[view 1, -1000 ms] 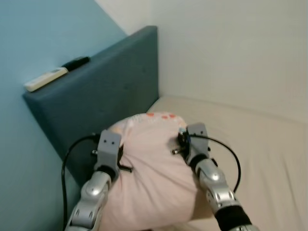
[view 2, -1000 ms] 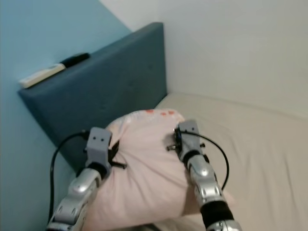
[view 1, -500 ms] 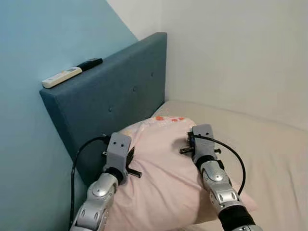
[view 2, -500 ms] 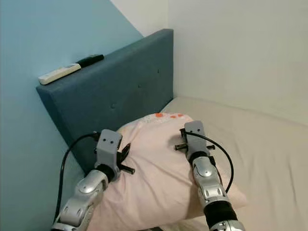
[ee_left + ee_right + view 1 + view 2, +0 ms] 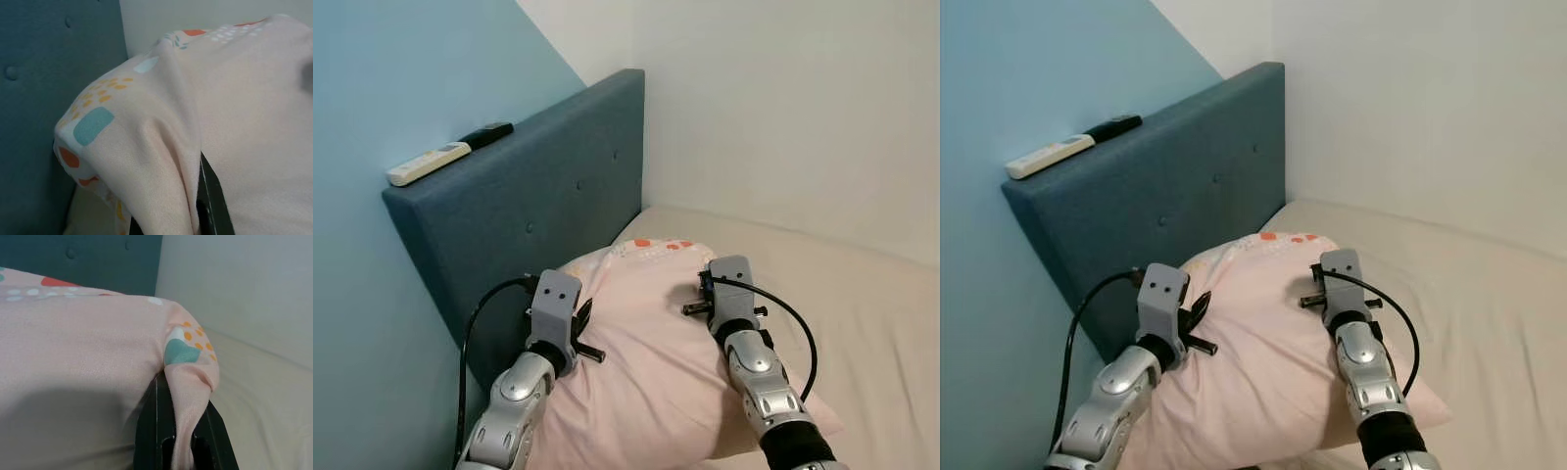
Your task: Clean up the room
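— Since half a second ago, has anything moved?

— Barely: the pillow [image 5: 646, 343] lies a touch flatter on the bed [image 5: 862, 304], and the whole picture has slid a little, which is the camera's doing.

— Count what's there.

— One pink pillow, at 6 o'clock of the head views, its far end against the blue headboard [image 5: 538, 215]. Two grippers hold it: the left gripper [image 5: 188, 196] at its 9 o'clock edge, the right gripper [image 5: 182, 431] at its 3 o'clock edge. Two remotes lie on the headboard's top at 10 o'clock, one white remote [image 5: 428, 163] and one black remote [image 5: 485, 134], end to end.

— Are the fingers closed?

— Both pairs pinch a fold of pillow fabric, each at a corner printed with teal and orange patches.

— What do the wrist views add?

— That pinch itself; from the head views the pinch is hard to make out. The head views give the remotes and the cream wall [image 5: 783, 108].
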`<state>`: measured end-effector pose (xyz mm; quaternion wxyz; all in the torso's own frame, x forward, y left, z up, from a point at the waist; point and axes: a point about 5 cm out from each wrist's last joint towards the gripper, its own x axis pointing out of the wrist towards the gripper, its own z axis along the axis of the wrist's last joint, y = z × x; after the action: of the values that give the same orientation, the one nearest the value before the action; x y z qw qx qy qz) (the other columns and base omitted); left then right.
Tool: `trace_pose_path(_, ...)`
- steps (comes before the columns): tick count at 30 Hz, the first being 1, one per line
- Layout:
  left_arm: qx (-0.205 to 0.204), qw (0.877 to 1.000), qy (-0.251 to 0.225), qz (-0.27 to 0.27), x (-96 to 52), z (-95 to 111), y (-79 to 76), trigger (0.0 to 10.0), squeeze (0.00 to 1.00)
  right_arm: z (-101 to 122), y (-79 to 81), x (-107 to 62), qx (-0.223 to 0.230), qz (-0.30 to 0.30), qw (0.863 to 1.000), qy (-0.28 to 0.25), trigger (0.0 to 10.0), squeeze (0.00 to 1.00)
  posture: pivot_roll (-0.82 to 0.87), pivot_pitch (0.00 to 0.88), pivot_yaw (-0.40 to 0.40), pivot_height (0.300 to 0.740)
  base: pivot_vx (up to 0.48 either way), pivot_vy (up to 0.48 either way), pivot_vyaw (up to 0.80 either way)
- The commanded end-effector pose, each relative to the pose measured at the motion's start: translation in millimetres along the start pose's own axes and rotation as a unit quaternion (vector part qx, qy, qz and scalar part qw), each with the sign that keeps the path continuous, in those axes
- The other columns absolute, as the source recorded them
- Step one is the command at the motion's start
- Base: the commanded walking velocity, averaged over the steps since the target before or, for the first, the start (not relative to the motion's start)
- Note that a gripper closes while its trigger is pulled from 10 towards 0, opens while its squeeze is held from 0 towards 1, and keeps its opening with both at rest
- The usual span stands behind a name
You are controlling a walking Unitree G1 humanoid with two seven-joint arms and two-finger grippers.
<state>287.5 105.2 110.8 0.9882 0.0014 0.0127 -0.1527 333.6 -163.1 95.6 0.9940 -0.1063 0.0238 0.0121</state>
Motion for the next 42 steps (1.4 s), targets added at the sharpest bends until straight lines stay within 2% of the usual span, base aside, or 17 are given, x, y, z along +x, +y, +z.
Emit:
trace_pose_path(1,0.001,1.000,-0.024,0.017,-0.7,7.4,8.6,10.0,0.00,6.9,-10.9,2.2,0.008,-0.031,0.999,-0.021,10.0,0.00,-0.03,0.000,0.013,0.740,0.364,0.000,0.00)
trace_pose_path(29,0.018,0.999,-0.014,0.029,-2.5,3.4,11.7,10.0,0.00,4.8,-4.1,1.4,0.020,-0.009,1.000,-0.013,10.0,0.00,-0.02,0.000,0.012,0.740,0.013,0.000,0.00)
trace_pose_path(32,0.023,0.999,0.019,0.041,-6.8,-16.5,14.2,10.0,0.00,-15.3,13.1,-5.7,0.007,0.058,0.998,0.031,10.0,0.00,-0.02,0.000,0.011,0.740,0.000,0.000,0.00)
trace_pose_path(33,0.023,0.999,0.019,0.041,-6.8,-16.5,14.2,10.0,0.00,-15.3,13.1,-5.7,0.007,0.058,0.998,0.031,10.0,0.00,-0.02,0.000,0.011,0.740,0.000,0.000,0.00)
trace_pose_path(34,0.022,0.998,0.034,0.045,-9.0,-26.1,14.8,10.0,0.00,-25.2,17.7,-9.8,-0.002,0.072,0.996,0.051,10.0,0.00,-0.02,0.000,0.008,0.740,0.000,0.000,0.00)
trace_pose_path(35,0.022,0.998,0.034,0.045,-9.0,-26.1,14.8,10.0,0.00,-25.2,17.7,-9.8,-0.002,0.072,0.996,0.051,10.0,0.00,-0.02,0.000,0.008,0.740,0.000,0.000,0.00)
trace_pose_path(36,0.028,0.997,0.058,0.050,-11.9,-39.3,16.2,10.0,0.00,-36.9,19.6,-14.3,-0.015,0.074,0.994,0.076,10.0,0.00,-0.02,0.000,0.009,0.740,0.000,0.000,0.00)
trace_pose_path(37,0.028,0.997,0.058,0.050,-11.9,-39.3,16.2,10.0,0.00,-36.9,19.6,-14.3,-0.015,0.074,0.994,0.076,10.0,0.00,-0.02,0.000,0.009,0.740,0.000,0.000,0.00)
trace_pose_path(39,0.037,0.994,0.086,0.054,-16.7,-55.8,17.6,10.0,0.00,-50.4,18.3,-20.2,-0.029,0.063,0.992,0.102,10.0,0.00,-0.02,0.000,0.011,0.740,0.000,0.000,0.00)
trace_pose_path(42,0.036,0.994,0.091,0.048,-19.9,-60.5,17.3,10.0,0.00,-56.8,11.9,-24.7,-0.031,0.038,0.993,0.110,10.0,0.00,-0.02,0.000,0.016,0.740,0.000,0.000,0.00)
